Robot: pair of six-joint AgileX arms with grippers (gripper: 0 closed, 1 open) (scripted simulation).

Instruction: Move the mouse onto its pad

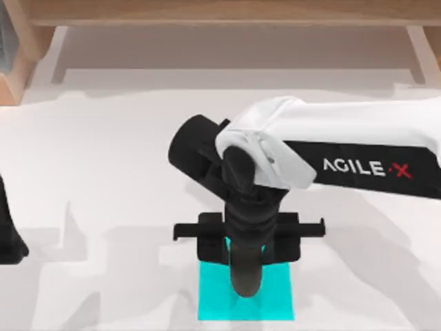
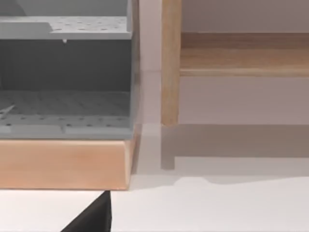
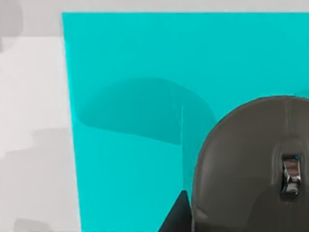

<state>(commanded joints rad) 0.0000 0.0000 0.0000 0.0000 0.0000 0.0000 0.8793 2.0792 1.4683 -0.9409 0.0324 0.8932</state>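
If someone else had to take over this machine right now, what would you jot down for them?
Right gripper: above the pad's far edge, near the front middle of the table; whether it grips cannot be seen.
Left arm: parked at the table's left edge.
Mouse: over the cyan pad, a black fingertip beside it. Its shadow falls on the pad, so it may not be resting there yet.
Done: mouse brought over the pad.
Left: set it down if needed, let go, pull the right arm back.

one mouse [image 3: 246,164]; one pad [image 3: 145,72]; two arms
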